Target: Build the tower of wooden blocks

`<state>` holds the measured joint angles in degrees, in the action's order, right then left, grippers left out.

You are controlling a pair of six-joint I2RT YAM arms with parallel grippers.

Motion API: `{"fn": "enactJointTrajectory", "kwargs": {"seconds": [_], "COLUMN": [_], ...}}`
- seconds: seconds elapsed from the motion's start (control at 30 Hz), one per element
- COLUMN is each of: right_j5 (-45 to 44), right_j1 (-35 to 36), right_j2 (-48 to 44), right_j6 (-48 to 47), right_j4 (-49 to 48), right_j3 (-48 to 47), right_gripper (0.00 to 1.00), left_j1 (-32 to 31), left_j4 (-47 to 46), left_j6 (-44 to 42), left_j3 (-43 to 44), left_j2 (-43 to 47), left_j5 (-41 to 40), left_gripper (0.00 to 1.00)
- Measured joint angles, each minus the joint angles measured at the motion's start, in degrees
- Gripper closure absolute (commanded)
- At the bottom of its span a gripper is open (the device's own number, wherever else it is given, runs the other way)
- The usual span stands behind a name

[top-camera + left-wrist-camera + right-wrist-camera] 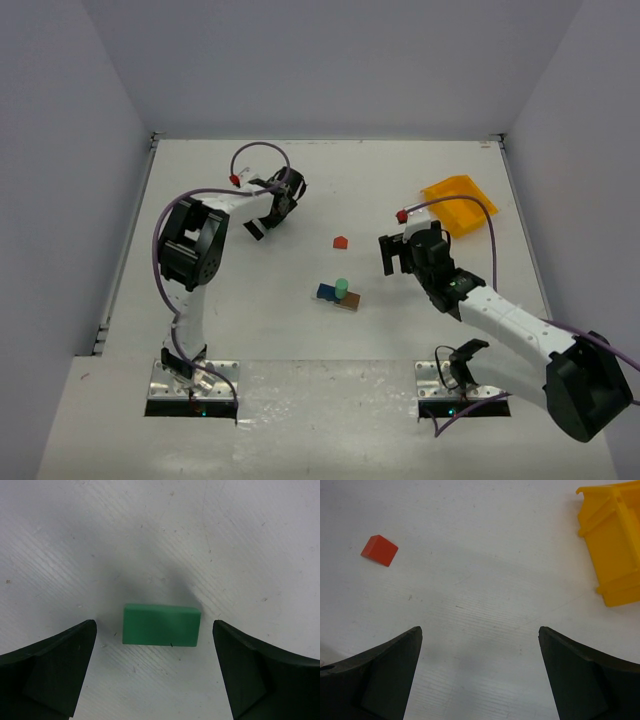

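L claw (154, 626): jaws wide apart, gripping nothing. A green block (161, 625) lies flat on the table (225, 535) right btwn the two fingers, long side across the gap. Clear gap on both sides, so no contact w/ either finger; in the wrist view the block sits a bit nearer the right-hand finger (250, 670) than the left-hand one. Claw points down at it from above. In the top view the L claw (283, 193) covers the block, so it can't be seen there.

R claw (480, 630): jaws also wide apart, holding nothing, touching nothing. Only bare table btwn the fingers. Red block (379, 550), w/ a sloped top, lies ahead of the claw and off to the left of the wrist view, well apart from the fingers. Yellow bin (615, 545) is ahead and off to the right, also apart from the claw.

Top view: R claw (396, 257) has the red block (340, 242) out beyond its fingertips, toward the L claw side. Rest of the tower pieces sit in a tight cluster near the R claw, toward the arm bases and twd the L arm's side: blue block (326, 292), mint piece (341, 287) standing upright, brown block (350, 302). They touch or nearly touch; can't tell if the mint piece stands on the brown one or just beside it. Cluster is well apart from the L claw. Yellow bin (458, 203) lies ahead of the R claw, on its outer side.
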<state>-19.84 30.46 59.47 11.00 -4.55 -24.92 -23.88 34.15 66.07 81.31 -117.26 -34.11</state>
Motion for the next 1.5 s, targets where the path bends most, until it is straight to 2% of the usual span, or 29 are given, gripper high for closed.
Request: {"fn": "enactJointTrajectory", "kwargs": {"seconds": [0.27,0.53,0.57,0.8,0.93,1.07,1.17,1.23,1.37,1.5], "right_j5": [0.08,0.21,0.25,0.42,0.44,0.45,0.46,0.48,0.59,0.59], "right_j1": [-0.18,-0.39,-0.39,-0.46,-0.69,-0.70,-0.70,-0.70,-0.70,-0.70], "right_j2": [0.72,0.89,0.89,0.89,0.89,0.89,0.88,0.85,0.58,-0.22], "right_j6": [0.00,0.00,0.00,0.02,0.14,0.22,0.23,0.29,0.57,0.66], "right_j4": [-0.10,-0.10,-0.10,-0.10,-0.10,-0.10,-0.08,-0.08,-0.06,-0.06], "right_j3": [-0.42,-0.47,-0.47,-0.47,-0.47,-0.47,-0.47,-0.47,-0.47,-0.47], "right_gripper": [0.01,0.01,0.01,0.01,0.01,0.01,0.01,0.01,0.01,0.01], "left_j1": [0.00,0.00,0.00,0.00,-0.11,-1.51,-5.82,-10.89,-19.27,-21.21], "left_j4": [1.96,2.74,2.74,2.47,1.17,-2.32,-5.16,-7.13,-11.92,-13.59], "left_j6": [-0.45,-2.01,-2.11,-4.09,-7.20,-15.29,-24.53,-30.67,-38.93,-42.81], "left_j3": [1.95,2.84,2.89,2.89,2.22,-1.06,-3.69,-4.42,-5.28,-8.02], "left_j2": [-1.75,-2.98,-3.01,-3.01,-2.53,1.58,8.50,14.14,23.49,28.01], "left_j5": [-0.70,-0.94,-0.88,-0.73,-0.36,0.51,-0.10,0.65,7.11,11.12], "left_gripper": [0.14,0.35,0.41,0.62,0.63,0.63,0.59,0.62,0.63,0.64]}}
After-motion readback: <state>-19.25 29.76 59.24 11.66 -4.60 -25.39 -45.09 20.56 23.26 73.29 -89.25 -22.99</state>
